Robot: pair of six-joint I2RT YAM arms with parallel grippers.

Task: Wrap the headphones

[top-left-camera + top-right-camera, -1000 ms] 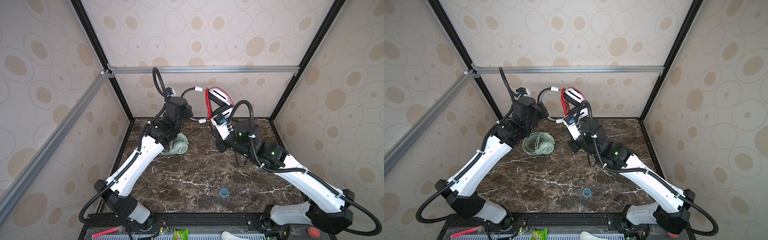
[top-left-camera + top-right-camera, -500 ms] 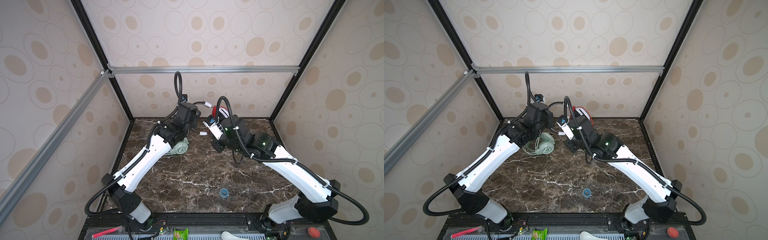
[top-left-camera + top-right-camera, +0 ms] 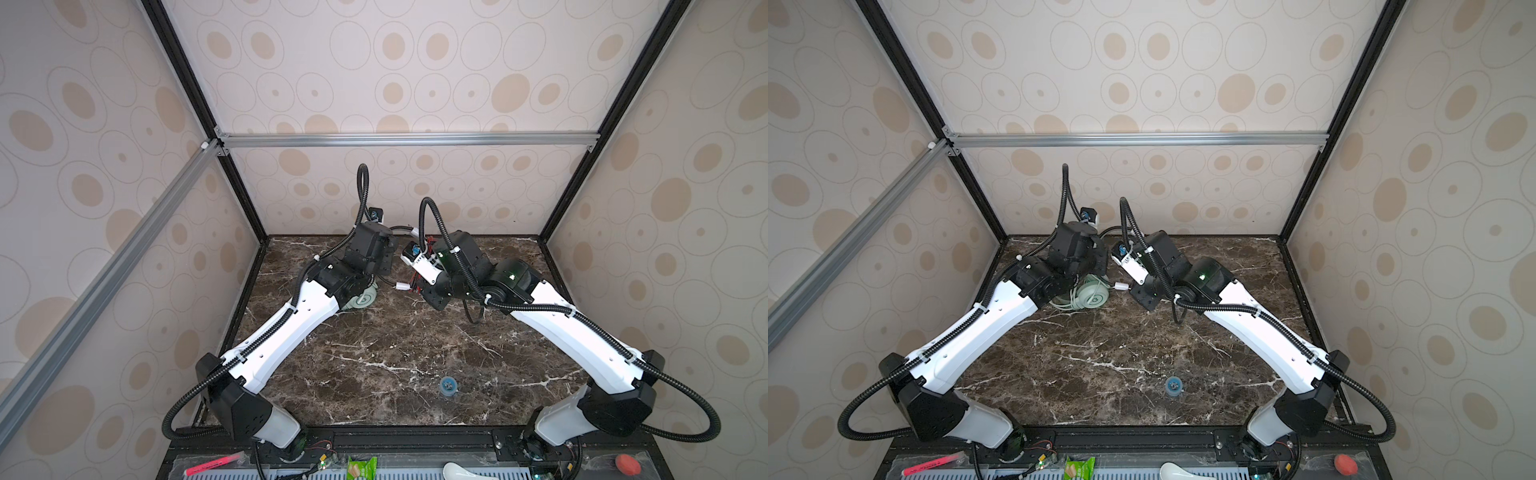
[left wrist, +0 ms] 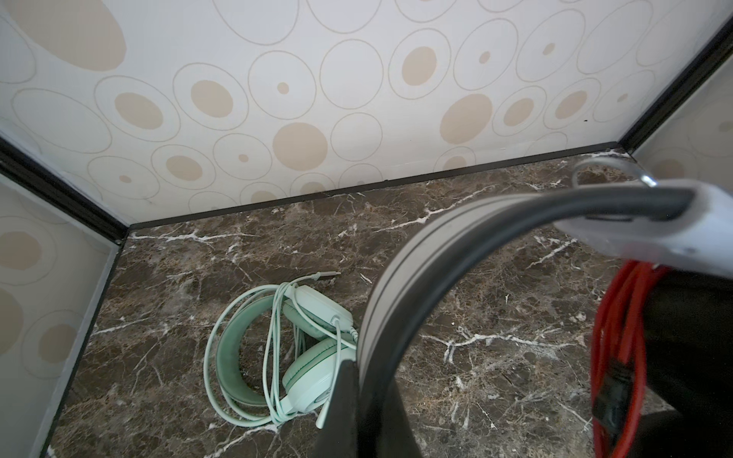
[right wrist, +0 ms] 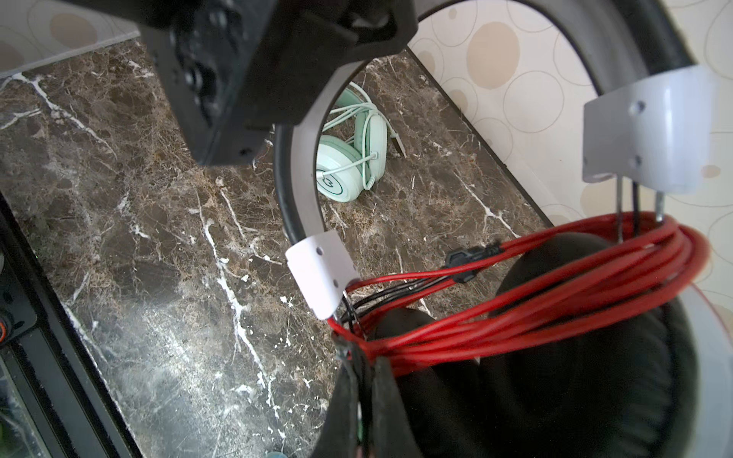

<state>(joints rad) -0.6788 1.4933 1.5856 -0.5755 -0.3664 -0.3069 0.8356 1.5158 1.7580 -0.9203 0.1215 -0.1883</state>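
Observation:
The white-and-black headphones hang between my two grippers near the back wall. My left gripper [image 4: 359, 368] is shut on their grey-and-black headband [image 4: 416, 277]. My right gripper [image 5: 365, 361] is shut on the coiled red cord [image 5: 555, 309], next to a black ear pad [image 5: 575, 396] and a white slider [image 5: 321, 273]. In both top views only a bit of the band [image 3: 400, 228] [image 3: 1111, 230] shows between the wrists. The mint green headphones [image 3: 1094, 296] [image 4: 313, 372] lie on the marble table with their cord looped around them, just below my left wrist.
A small white slider of the white-and-black headphones' band shows between the two wrists. A small blue round cap [image 3: 448, 385] lies on the table toward the front. The back wall [image 4: 357, 119] and the side walls stand close. Beyond the front rail lie a pink pen [image 3: 212, 464] and a green packet [image 3: 360, 468].
Both arms have come down, lowering the white-and-black headphones from high in the air to just over the table's back. Both grippers stayed shut.

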